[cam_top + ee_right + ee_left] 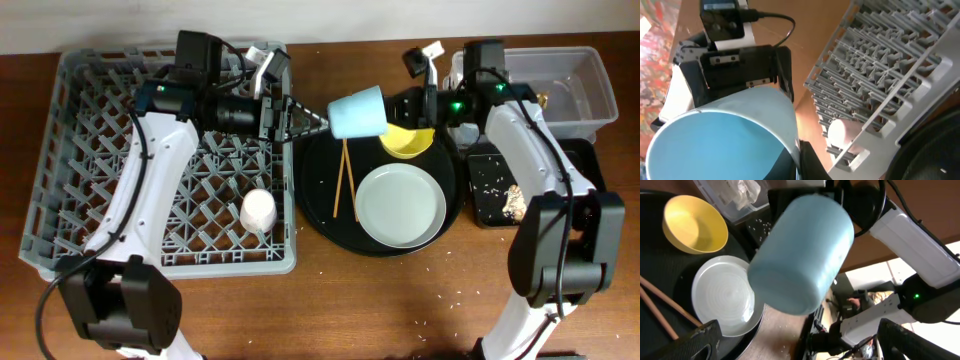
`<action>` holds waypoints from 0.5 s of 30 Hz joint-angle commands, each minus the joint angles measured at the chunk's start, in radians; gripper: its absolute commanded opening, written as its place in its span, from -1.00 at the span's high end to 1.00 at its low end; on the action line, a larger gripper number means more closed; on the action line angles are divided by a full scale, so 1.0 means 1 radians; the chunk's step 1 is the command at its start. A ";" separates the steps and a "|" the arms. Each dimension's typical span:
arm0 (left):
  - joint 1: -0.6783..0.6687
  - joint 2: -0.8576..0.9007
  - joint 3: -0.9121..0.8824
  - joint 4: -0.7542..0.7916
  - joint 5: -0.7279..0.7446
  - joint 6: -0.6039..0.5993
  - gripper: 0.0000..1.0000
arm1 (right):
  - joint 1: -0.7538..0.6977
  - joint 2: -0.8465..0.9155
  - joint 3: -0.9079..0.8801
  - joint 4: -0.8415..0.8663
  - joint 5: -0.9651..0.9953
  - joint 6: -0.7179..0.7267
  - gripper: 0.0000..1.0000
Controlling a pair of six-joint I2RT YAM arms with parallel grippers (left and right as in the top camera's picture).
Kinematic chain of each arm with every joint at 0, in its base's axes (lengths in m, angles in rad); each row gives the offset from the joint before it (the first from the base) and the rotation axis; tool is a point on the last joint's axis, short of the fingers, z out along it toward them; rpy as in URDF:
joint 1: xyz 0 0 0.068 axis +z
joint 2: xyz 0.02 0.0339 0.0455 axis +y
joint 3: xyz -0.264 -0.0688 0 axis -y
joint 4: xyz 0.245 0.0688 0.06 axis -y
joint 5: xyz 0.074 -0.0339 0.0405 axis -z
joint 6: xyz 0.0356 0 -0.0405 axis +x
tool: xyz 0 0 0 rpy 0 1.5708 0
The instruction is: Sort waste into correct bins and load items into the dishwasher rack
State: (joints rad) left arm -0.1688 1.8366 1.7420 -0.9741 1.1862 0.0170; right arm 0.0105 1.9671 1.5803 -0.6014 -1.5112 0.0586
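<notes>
My right gripper (400, 108) (801, 159) is shut on the rim of the light blue cup (358, 112) (715, 145) and holds it on its side above the round tray. The cup's base faces my left gripper (310, 122) (800, 335), which is open just short of the cup (800, 255). The pale pink cup (257, 210) (840, 132) lies in the grey rack (90, 150) (890, 60). The yellow bowl (408, 142) (692, 224), plate (400, 205) (725, 297) and chopsticks (345, 180) (660, 305) rest on the round tray.
The round black tray (320, 195) sits between the rack and the bins. The clear tub (585, 95) stands at the back right, with a crumpled white napkin (742, 192) in it. The shallow black tray (490, 185) holds food scraps (515, 200) and pale grains.
</notes>
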 commanded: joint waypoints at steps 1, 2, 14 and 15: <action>0.002 0.025 -0.007 0.016 0.056 -0.033 -0.99 | 0.041 -0.014 0.022 0.109 0.051 0.163 0.92; 0.002 0.046 -0.007 0.018 0.114 -0.033 -0.99 | 0.073 -0.014 0.022 0.174 0.113 0.233 0.92; 0.084 0.078 -0.007 0.022 0.266 -0.024 -0.96 | 0.145 -0.014 0.022 0.531 0.167 0.545 0.92; 0.095 0.078 -0.007 0.023 0.266 -0.024 -0.96 | 0.130 -0.014 0.022 0.532 0.152 0.545 0.92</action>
State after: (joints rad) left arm -0.0910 1.9076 1.7313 -0.9588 1.3857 -0.0204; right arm 0.1612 1.9659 1.5906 -0.0731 -1.2659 0.5877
